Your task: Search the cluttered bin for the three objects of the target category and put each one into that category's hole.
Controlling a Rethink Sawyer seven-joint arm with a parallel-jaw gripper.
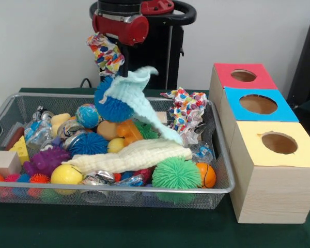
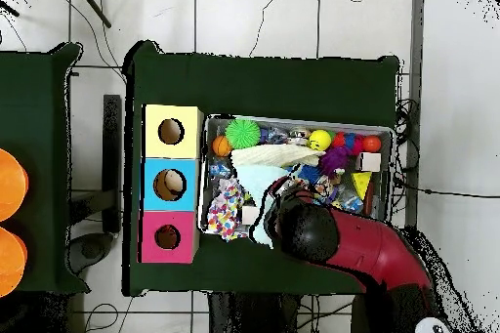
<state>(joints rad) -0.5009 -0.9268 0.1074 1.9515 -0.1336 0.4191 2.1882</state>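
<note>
The green-covered counter [image 2: 264, 75] carries a wire bin [image 1: 223, 170] heaped with toys, and beside the bin a wooden box with three holed tops: yellow [image 1: 279, 143], blue [image 1: 258, 104] and pink [image 1: 243, 76]. Only the overhead view shows the whole counter and the red arm [image 2: 376, 251] reaching over the bin's edge; it hides the gripper under the arm's black head. The front view shows the gripper [image 1: 124, 70] above the bin, clamped on a pale mint cloth [image 1: 139, 95] that hangs lifted, its tail trailing down onto the heap, a blue spiky ball [image 1: 111, 106] just behind it. A cream cloth [image 1: 134, 156] lies across the bin's middle, a patterned cloth [image 1: 187, 111] rests against the bin wall nearest the box, and another patterned piece [image 1: 106, 52] hangs by the gripper.
</note>
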